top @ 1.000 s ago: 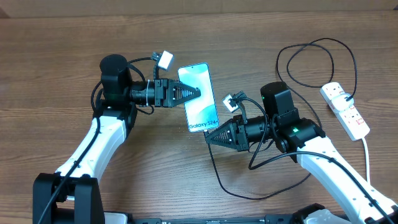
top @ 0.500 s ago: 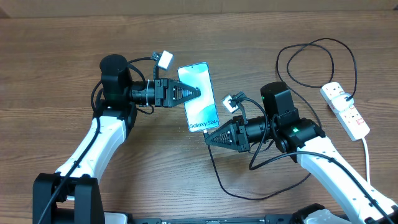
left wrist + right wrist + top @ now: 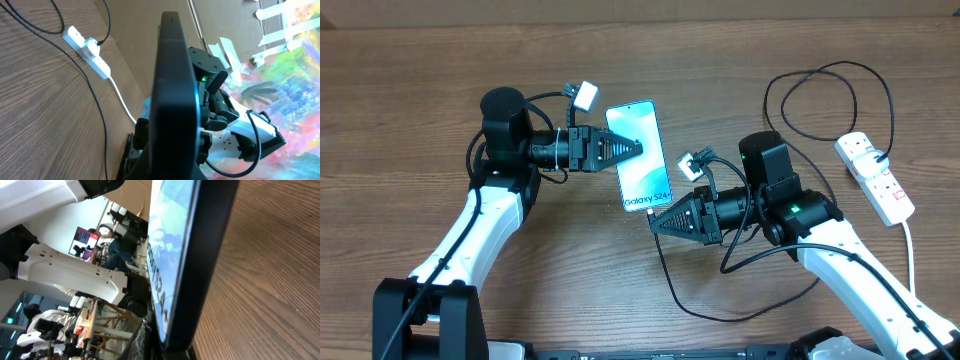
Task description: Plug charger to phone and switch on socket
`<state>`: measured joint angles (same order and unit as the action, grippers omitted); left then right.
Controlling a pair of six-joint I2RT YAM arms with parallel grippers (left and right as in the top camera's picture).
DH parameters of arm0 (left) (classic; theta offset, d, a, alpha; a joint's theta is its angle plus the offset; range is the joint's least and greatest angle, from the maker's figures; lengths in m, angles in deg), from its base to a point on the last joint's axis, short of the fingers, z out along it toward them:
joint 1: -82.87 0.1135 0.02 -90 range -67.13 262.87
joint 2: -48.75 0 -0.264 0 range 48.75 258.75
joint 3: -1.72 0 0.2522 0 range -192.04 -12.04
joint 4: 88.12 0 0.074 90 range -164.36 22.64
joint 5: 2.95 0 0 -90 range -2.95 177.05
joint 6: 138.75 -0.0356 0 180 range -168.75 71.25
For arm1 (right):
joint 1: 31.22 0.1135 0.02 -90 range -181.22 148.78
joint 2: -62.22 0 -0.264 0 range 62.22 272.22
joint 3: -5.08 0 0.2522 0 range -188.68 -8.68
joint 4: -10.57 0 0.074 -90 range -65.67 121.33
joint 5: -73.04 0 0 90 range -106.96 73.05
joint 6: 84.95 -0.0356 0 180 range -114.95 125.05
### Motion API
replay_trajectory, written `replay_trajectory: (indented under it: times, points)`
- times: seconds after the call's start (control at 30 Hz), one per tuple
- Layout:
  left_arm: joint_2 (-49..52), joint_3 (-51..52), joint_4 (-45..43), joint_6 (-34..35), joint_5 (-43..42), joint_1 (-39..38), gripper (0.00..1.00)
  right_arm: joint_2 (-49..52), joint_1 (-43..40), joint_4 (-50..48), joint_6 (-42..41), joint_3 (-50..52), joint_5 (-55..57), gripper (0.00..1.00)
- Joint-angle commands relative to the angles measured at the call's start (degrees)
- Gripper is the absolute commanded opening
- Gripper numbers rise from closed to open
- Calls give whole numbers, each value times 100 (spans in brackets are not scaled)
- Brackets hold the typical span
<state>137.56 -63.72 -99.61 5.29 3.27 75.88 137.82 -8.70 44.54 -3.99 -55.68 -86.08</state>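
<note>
lit phone point(image 3: 640, 157) mid-table, black charger point(image 3: 840, 64) looping to white socket point(image 3: 876, 176)

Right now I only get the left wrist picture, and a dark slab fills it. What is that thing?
Observer: The phone, seen edge-on. From overhead its screen is lit pale blue, and the left gripper clamps its side.
Operator: And the other arm?
Observer: The right gripper sits at the phone's lower end, and the charger cable leads up to its tip.
Operator: Is it plugged in?
Observer: Cannot tell. In the overhead view that gripper's tip hides the joint.
</note>
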Motion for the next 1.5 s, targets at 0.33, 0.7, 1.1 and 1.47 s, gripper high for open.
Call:
replay_trajectory:
  times: [0.33,0.7,1.1,1.47]
  points:
    - [-74,-55,-26,-2,-28,31,4,-24,-9,-17,-96,-31,-37,4]
    - [-74,-55,-2,2,-28,31,4,-24,-9,-24,-168,-31,-35,4]
    - [-74,-55,122,-7,-96,31,4,-24,-9,-87,-170,-31,157,4]
    - [-74,-55,122,-39,-138,22,4,-24,-9,-343,-323,-31,151,4]
